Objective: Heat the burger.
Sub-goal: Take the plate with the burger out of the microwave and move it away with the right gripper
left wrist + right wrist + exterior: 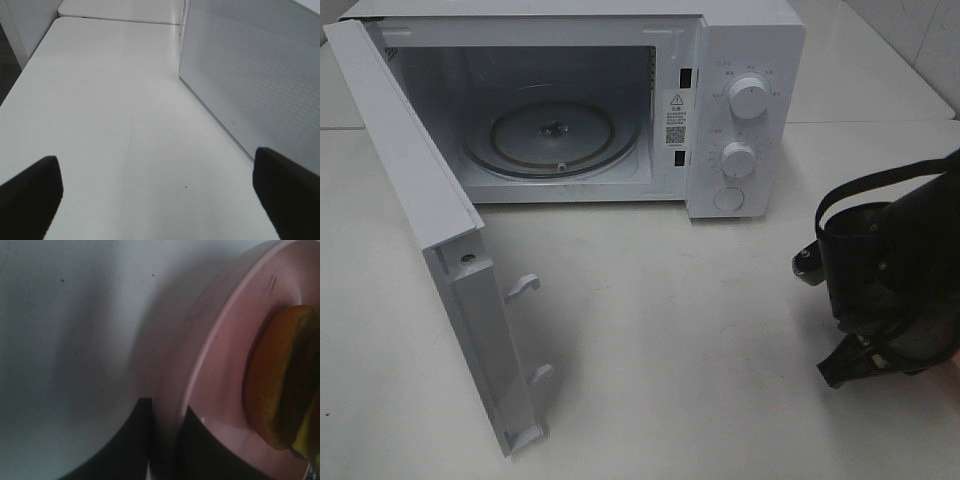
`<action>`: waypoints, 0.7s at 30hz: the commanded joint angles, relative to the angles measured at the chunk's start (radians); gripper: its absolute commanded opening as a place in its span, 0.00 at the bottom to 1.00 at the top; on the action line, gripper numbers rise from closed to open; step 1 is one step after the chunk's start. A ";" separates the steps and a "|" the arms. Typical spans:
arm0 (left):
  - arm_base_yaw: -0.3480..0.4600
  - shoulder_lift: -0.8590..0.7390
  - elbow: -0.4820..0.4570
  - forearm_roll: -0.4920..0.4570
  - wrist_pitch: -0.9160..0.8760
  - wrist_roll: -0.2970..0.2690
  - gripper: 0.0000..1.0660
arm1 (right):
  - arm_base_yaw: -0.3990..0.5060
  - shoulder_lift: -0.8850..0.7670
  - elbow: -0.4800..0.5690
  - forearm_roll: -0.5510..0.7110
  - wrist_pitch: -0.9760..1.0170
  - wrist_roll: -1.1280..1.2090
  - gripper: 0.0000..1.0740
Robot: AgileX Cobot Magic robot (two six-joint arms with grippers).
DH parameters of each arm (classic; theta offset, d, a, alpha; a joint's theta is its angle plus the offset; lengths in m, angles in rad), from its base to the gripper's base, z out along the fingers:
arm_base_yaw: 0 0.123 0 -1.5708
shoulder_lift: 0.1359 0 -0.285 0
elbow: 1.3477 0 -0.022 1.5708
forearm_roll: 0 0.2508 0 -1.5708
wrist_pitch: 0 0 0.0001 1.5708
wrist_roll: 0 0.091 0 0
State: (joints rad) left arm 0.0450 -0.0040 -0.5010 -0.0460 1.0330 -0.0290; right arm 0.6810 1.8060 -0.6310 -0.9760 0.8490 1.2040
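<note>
In the right wrist view the right gripper (162, 445) has its jaws clamped on the rim of a pink plate (215, 365), one dark finger on each side of the rim. The burger (282, 380) sits on that plate, a little way in from the clamped rim — not touching the jaws. From the high camera the right arm (895, 270) hangs over the right edge of the white desk (670, 340); plate and burger are hidden there.

The left gripper (160, 195) hovers over bare desk with its jaws wide apart, holding nothing, just beside the microwave door (255, 80).

Toward the far edge stands a white microwave (745, 110), its door swung open toward the near left corner — glass turntable (552, 140) inside.

The burger shows a glossy golden-brown bun, a dark patty and a sliver of yellow cheese.
</note>
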 commanded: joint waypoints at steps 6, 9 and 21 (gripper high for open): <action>0.004 -0.023 0.003 -0.007 -0.006 -0.001 0.92 | -0.005 0.106 -0.003 -0.116 0.068 0.165 0.09; 0.004 -0.023 0.003 -0.007 -0.006 -0.001 0.92 | -0.005 0.129 -0.003 -0.116 0.068 0.192 0.10; 0.004 -0.023 0.003 -0.007 -0.006 -0.001 0.92 | -0.002 0.120 -0.003 -0.062 0.065 0.196 0.45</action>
State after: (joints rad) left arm 0.0450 -0.0040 -0.5010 -0.0460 1.0330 -0.0290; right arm 0.6810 1.9500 -0.6340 -1.0490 0.8900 1.3920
